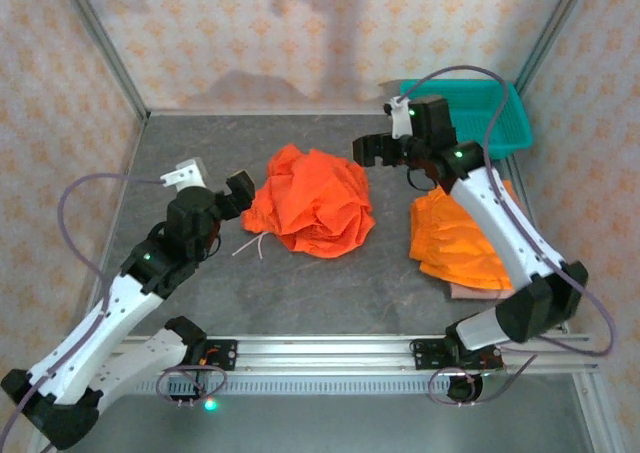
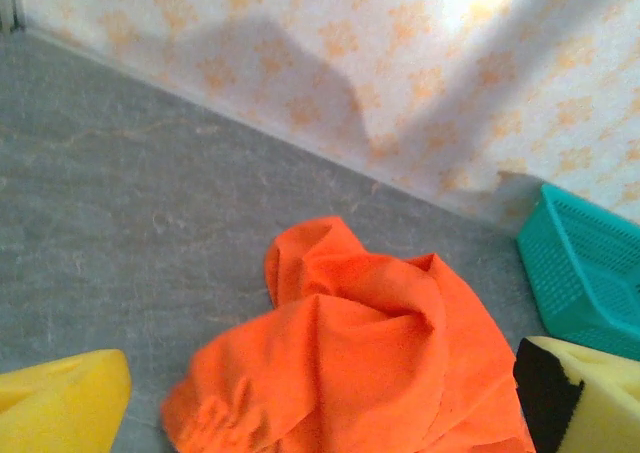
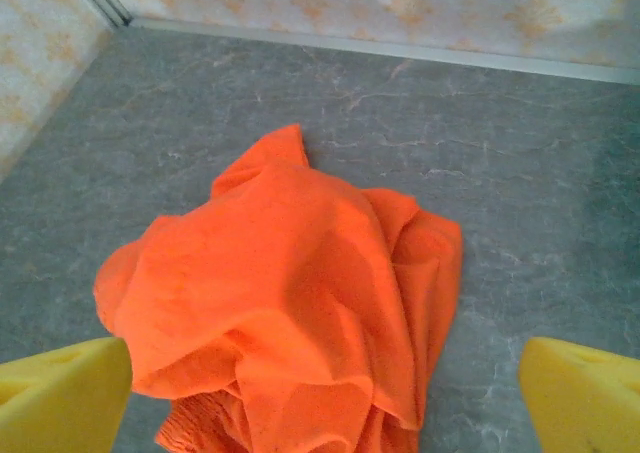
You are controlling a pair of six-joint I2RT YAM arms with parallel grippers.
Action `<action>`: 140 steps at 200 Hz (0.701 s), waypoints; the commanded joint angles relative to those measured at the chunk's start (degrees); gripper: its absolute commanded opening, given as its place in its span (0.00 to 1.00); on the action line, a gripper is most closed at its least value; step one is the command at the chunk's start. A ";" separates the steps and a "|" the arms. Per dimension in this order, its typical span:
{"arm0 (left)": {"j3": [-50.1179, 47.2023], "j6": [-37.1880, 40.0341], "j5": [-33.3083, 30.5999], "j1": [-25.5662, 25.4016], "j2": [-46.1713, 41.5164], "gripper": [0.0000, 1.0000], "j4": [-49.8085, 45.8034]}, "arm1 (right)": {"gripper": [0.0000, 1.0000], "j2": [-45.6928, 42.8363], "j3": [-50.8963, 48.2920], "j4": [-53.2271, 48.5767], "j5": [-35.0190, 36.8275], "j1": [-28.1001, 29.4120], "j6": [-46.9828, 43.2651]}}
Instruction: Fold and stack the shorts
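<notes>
Two grippers: left gripper (image 1: 214, 181) and right gripper (image 1: 388, 131) both spread wide, empty.
Crumpled orange shorts (image 1: 312, 201): heaped in the middle of the table (image 1: 330, 285), between the grippers.
Folded orange shorts (image 1: 455, 241): right of the heap, atop a pink pair (image 1: 478, 293).

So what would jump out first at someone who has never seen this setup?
A crumpled heap of bright orange shorts sits mid-table, flanked by two open claws: the left gripper at its left edge and the right gripper near its far right side. To the right, a flatter orange stack lies partly under the right arm. A teal basket sits in the far right corner.
</notes>
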 commanded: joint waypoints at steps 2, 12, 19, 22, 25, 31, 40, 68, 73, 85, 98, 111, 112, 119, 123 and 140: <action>2.07 -6.35 3.16 2.20 3.45 1.00 -2.51 | 1.00 -4.01 -2.30 4.62 -0.64 1.14 2.03; 2.29 -9.65 6.78 4.91 5.21 1.00 -3.42 | 1.00 -3.85 -3.67 3.94 0.31 2.87 3.33; 2.19 -12.34 9.39 7.02 6.65 1.00 -4.58 | 1.00 -3.89 -5.04 4.08 1.28 4.15 4.28; 2.17 -13.58 10.40 7.89 7.17 1.00 -5.15 | 1.00 -3.91 -5.91 4.32 1.50 4.63 4.76; 2.03 -14.75 11.48 8.80 7.78 1.00 -5.70 | 1.00 -4.01 -6.78 4.57 1.70 5.14 5.12; 1.57 -16.41 13.84 10.76 8.76 1.00 -6.29 | 1.00 -4.09 -8.32 5.17 2.30 6.16 6.00; 0.31 -17.83 16.96 13.07 9.82 1.00 -5.54 | 1.00 -4.11 -10.49 5.72 4.00 7.91 7.10; -4.12 -19.67 20.33 17.61 12.20 1.00 -2.38 | 0.98 -2.75 -15.25 6.28 10.03 16.61 8.08; -4.44 -19.99 21.75 18.73 13.23 1.00 -2.00 | 0.98 -2.21 -15.83 6.44 11.29 18.50 8.11; -5.10 -20.80 26.24 21.32 16.05 1.00 -0.32 | 0.97 -0.21 -16.78 6.88 13.36 22.23 7.88; -5.41 -21.53 30.30 23.18 19.80 1.00 1.71 | 0.97 2.80 -16.54 6.90 15.80 25.59 7.55; -5.10 -21.95 32.61 23.91 23.39 1.00 3.58 | 0.96 6.45 -15.31 6.40 18.20 28.38 6.78; -5.11 -21.96 32.86 24.00 23.68 1.00 3.71 | 0.96 6.75 -15.19 6.39 18.37 28.56 6.71; -4.65 -22.04 33.73 24.12 25.62 1.00 4.46 | 0.96 8.90 -14.25 6.22 19.56 29.83 6.30; -4.30 -22.13 34.03 24.15 26.64 1.00 4.68 | 0.96 10.17 -13.65 6.18 20.10 30.46 6.09; -3.17 -22.57 34.96 24.25 31.06 0.99 5.96 | 0.95 15.75 -10.76 5.61 21.72 32.35 5.85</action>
